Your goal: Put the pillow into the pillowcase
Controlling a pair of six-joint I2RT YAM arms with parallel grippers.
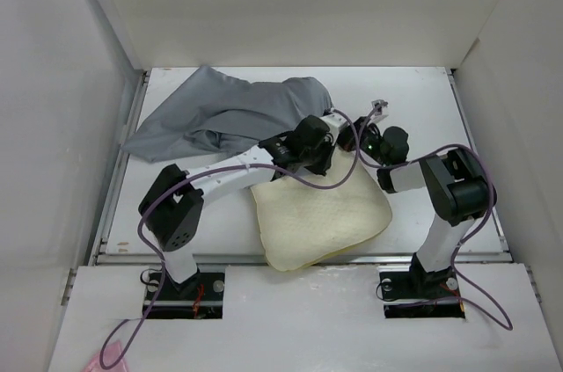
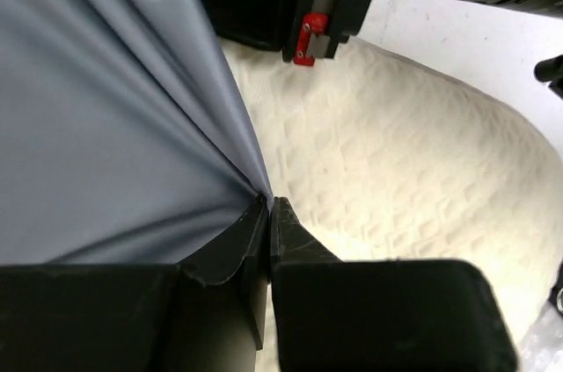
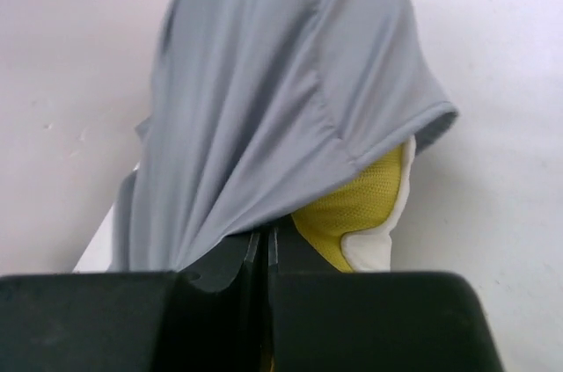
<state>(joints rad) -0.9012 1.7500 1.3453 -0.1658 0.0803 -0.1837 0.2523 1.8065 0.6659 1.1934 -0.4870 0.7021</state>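
Left gripper [image 2: 269,214] and right gripper [image 3: 264,244] each clamp tight on the pillowcase [image 3: 264,82] hem; the pillow [image 3: 361,205] sits just beyond the right fingertips (corner barely capped). Pull both sides evenly.

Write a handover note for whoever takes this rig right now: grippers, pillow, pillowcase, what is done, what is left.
Left gripper: shut, pinching a fold of the pillowcase just above the pillow.
Right gripper: shut on the pillowcase fabric at the pillow's far corner.
Pillow: flat on the table's near middle, mostly bare.
Pillowcase: bunched at the far left, one end stretched to the grippers.
Done: the case edge is draped over one yellow corner.
Left: draw the case over the rest of the pillow.
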